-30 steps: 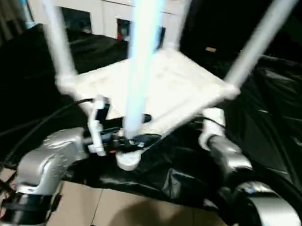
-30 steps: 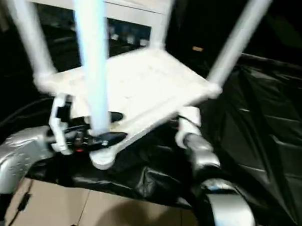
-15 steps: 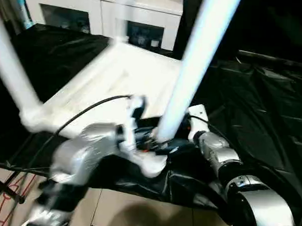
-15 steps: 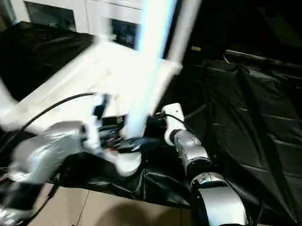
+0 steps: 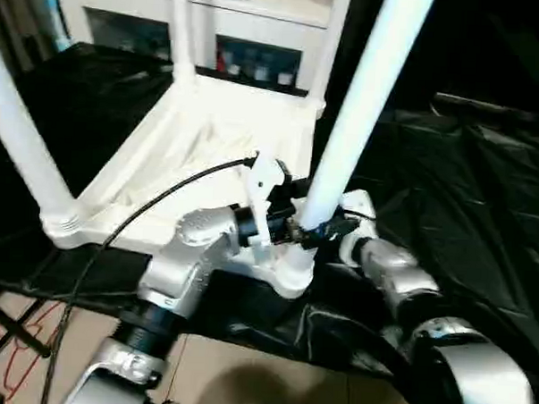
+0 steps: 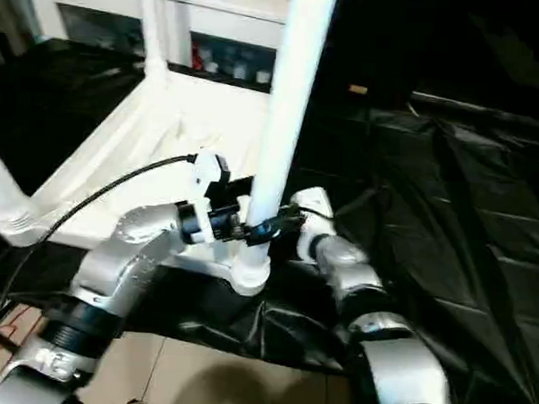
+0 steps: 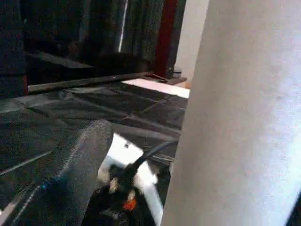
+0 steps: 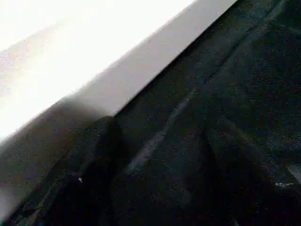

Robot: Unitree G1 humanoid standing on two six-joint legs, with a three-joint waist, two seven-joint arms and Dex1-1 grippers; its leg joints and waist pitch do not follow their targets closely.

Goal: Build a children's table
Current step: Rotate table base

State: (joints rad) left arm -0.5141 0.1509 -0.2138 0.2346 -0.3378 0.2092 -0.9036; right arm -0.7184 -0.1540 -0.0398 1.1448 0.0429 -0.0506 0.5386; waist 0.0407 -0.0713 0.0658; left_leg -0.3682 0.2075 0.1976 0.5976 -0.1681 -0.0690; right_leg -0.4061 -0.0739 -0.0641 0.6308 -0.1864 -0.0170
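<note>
The children's table point(image 5: 210, 137) lies upside down on black sheeting, all four white legs standing up. The near leg point(image 5: 364, 90) rises from its rounded corner socket point(image 5: 293, 270). My left gripper point(image 5: 315, 231) reaches around this leg just above the socket, open. In the left wrist view one finger point(image 7: 80, 174) stands apart from the leg point(image 7: 244, 117). My right forearm point(image 5: 383, 261) reaches in beside the same corner, its gripper hidden behind the leg. The right wrist view looks along the table's white edge point(image 8: 94, 61) and the sheeting point(image 8: 211, 94).
Black sheeting point(image 5: 467, 193) covers the work surface and hangs over its near edge above a tiled floor point(image 5: 244, 371). A white cabinet point(image 5: 260, 14) with glass fronts stands behind. A black cable point(image 5: 153, 206) runs along my left arm. A stand with red cable point(image 5: 14, 325) is at lower left.
The table has turned. The table stood cornerwise to the cabinet a second ago and now lies square to it. My left gripper has stayed at the near leg's base.
</note>
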